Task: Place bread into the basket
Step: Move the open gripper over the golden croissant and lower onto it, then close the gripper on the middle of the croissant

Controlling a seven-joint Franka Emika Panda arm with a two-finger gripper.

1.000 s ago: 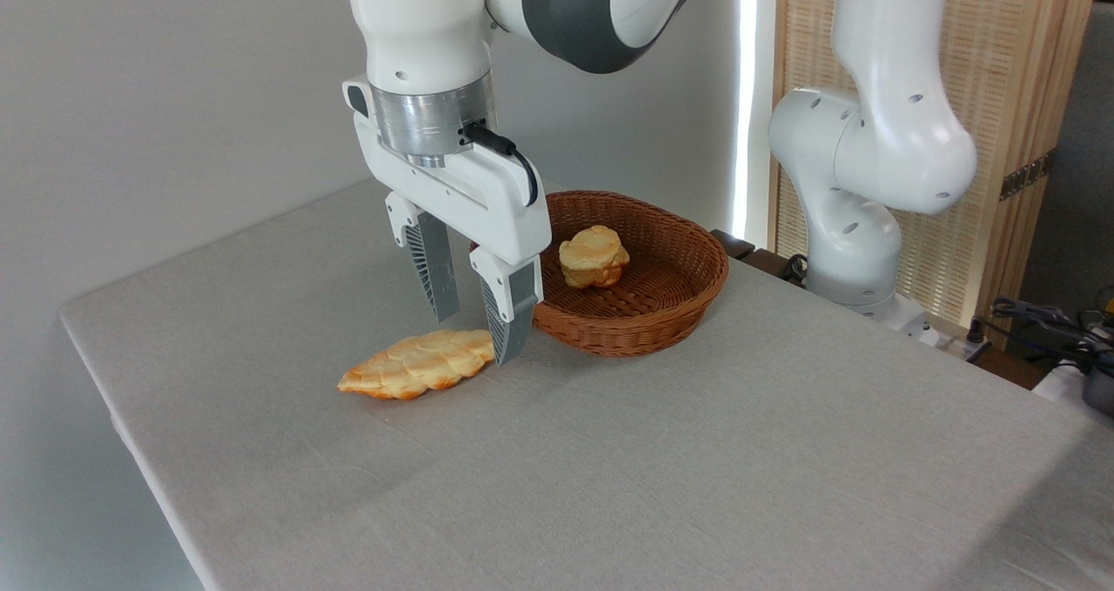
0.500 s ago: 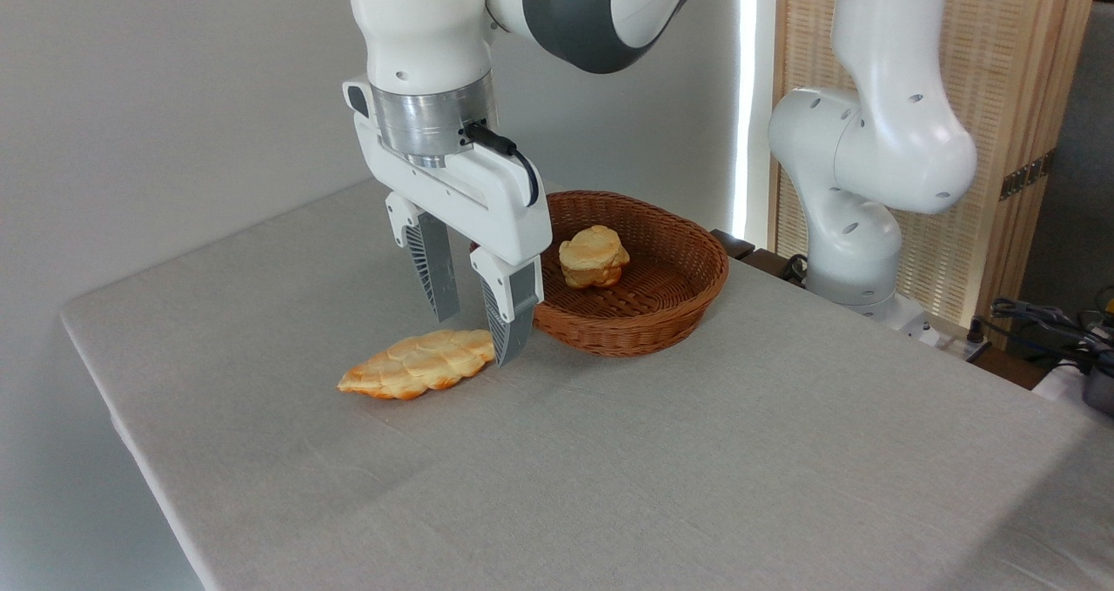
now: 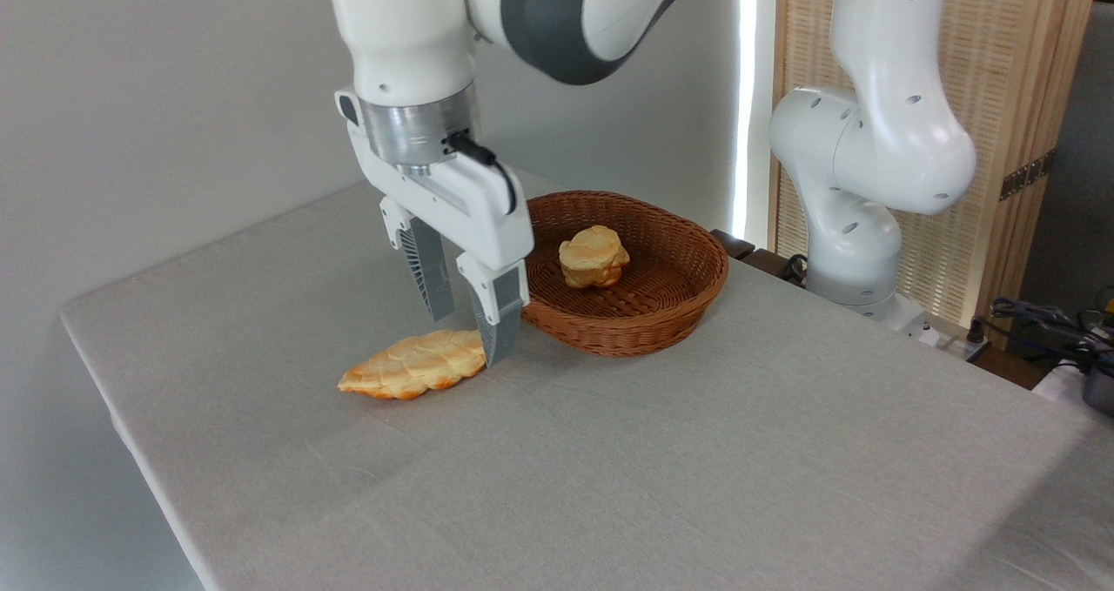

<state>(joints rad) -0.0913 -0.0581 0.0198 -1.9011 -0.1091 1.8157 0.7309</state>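
Lying flat, bread [image 3: 413, 364], tip pointing lower-left from basket [image 3: 627, 325]

We are seeing a white robot arm [image 3: 870, 138] rising from its base at the right, bending out of view at the top and reaching down at the left. Its silver wrist [image 3: 416, 123] is pointing straight down, carrying the claw [image 3: 470, 334]. The two grey ribbed fingers [image 3: 432, 269] are hanging apart with a clear gap between them, gripping nothing.
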